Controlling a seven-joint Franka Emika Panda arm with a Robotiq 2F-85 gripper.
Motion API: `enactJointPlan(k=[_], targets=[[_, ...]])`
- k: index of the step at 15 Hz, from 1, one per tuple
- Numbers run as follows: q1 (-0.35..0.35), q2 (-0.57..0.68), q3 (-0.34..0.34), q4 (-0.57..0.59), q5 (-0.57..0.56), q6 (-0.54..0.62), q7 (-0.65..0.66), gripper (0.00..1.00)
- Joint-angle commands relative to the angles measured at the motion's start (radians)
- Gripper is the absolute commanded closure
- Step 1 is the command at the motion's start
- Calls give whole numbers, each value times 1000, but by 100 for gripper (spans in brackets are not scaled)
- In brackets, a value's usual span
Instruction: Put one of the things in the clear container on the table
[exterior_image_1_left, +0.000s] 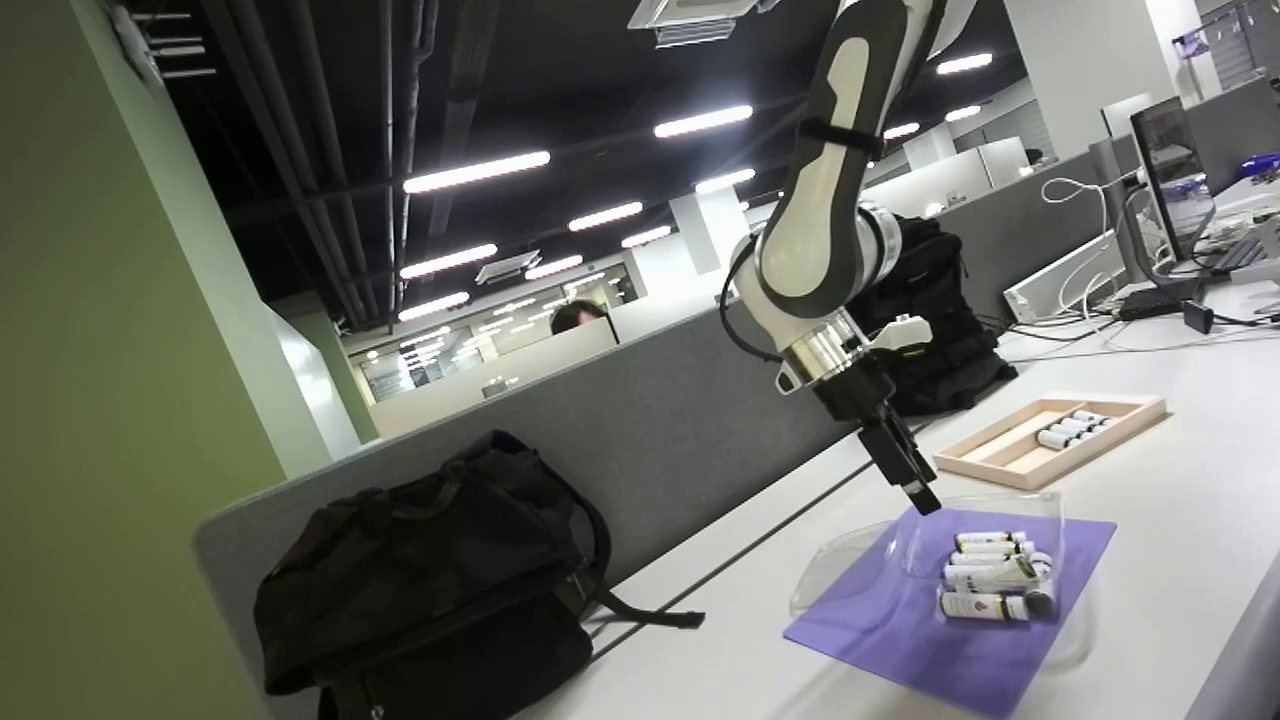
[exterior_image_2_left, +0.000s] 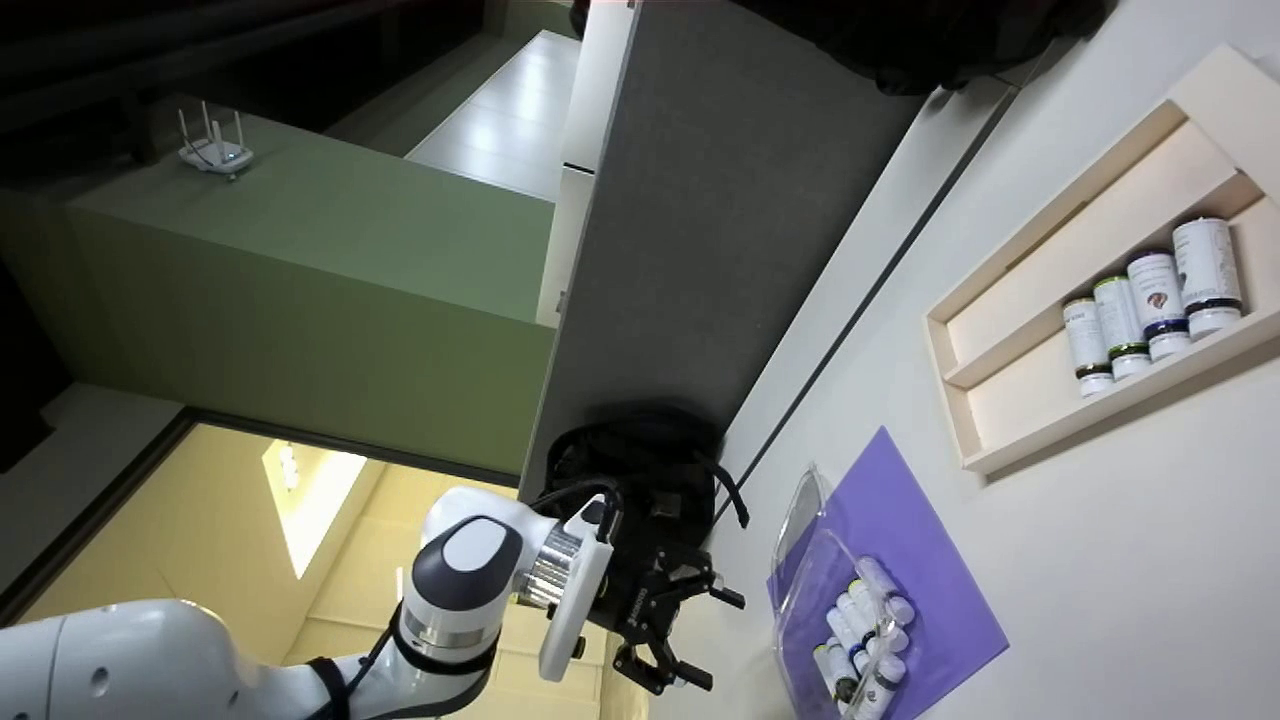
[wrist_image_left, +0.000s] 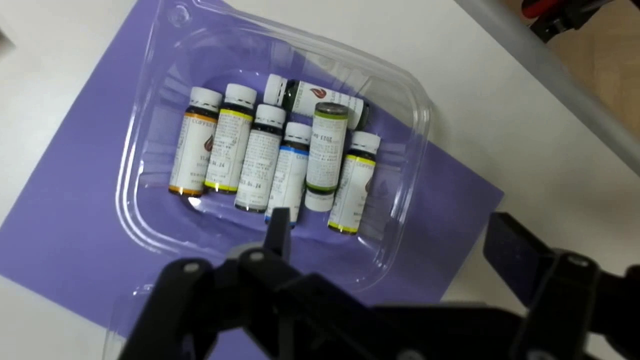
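Hand (exterior_image_2_left: 718, 640) is spread wide, nothing between its fingers (wrist_image_left: 515, 260), above the table (exterior_image_1_left: 1180, 530) near the clear box (wrist_image_left: 123, 195); presumably so that it can straddle its target on descent. Seven bottles (wrist_image_left: 258, 170) lie inside the box; task read as lifting one out onto the table, not yet done. Six lie roughly side by side; the green-banded bottle (wrist_image_left: 327, 150) is reversed, its base overlapping the crosswise bottle (wrist_image_left: 315, 93), seemingly propped on it, so a nudge may roll it. Box walls likely stop the round bottles from straying; the purple mat (wrist_image_left: 65, 225) beneath probably marks the spot. Lid (exterior_image_1_left: 845, 570) is folded back toward the partition (exterior_image_1_left: 680, 430), leaving the top reachable. Obstacles: box rim and tight spacing between neighbours. Nearby, a wooden tray (exterior_image_2_left: 1090, 235) stores four similar bottles (exterior_image_2_left: 1118, 310) in one slot; a black backpack (exterior_image_1_left: 440, 590) by the partition looks out of the way.
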Motion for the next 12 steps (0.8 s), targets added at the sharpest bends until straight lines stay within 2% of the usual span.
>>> enactJointPlan(k=[1,6,12], targets=[[-13,18,13,13,-13,-10,9,0],[-17,46,8,32,-18,-19,7,0],[-31,175,-17,30,-86,103,11,0]])
